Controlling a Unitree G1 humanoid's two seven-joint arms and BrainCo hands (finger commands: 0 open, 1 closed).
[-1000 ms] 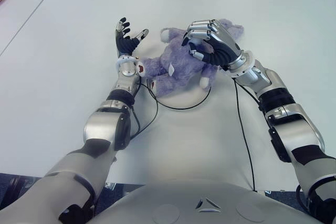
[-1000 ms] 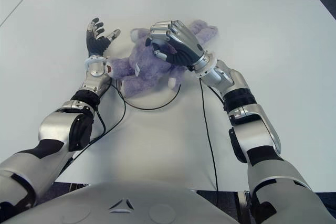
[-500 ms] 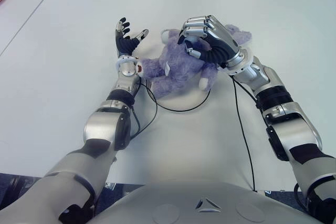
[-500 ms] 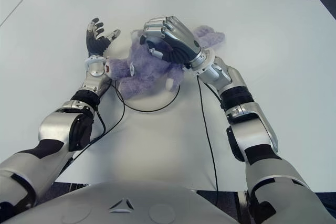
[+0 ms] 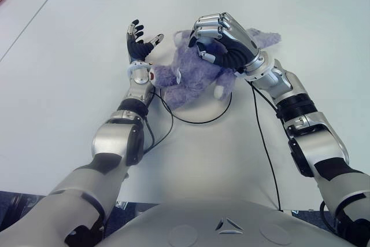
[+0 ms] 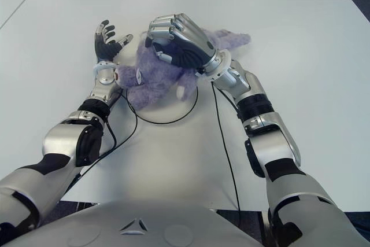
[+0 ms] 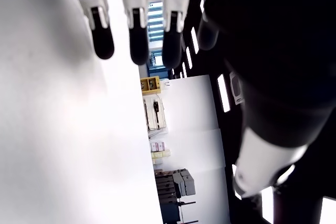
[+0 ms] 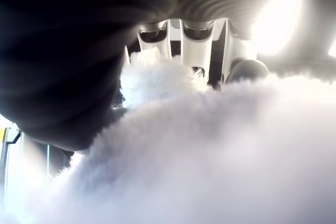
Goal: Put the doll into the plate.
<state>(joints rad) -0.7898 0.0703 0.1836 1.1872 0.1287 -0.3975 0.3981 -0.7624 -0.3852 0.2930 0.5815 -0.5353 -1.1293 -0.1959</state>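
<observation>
The doll (image 5: 191, 79), a purple plush bear, lies across a white plate (image 5: 196, 111) with a thin dark rim, at mid-table. My right hand (image 5: 211, 47) is shut on the doll's upper body from above. In the right wrist view the pale fur (image 8: 210, 150) fills most of the picture, with the fingers (image 8: 197, 40) curled over it. My left hand (image 5: 139, 41) is just left of the doll, palm facing it. Its fingers (image 7: 136, 30) are spread and hold nothing. The doll's feet are close to the left wrist. The doll hides most of the plate.
The white table (image 5: 69, 114) stretches wide on both sides. A black cable (image 5: 263, 143) runs along the table from the right wrist toward me. Another cable (image 5: 167, 128) loops by the left forearm. A seam to a second table (image 5: 29, 21) runs at the far left.
My right hand has carried the doll leftward toward my left hand, over the plate. The left hand has stayed where it was, open.
</observation>
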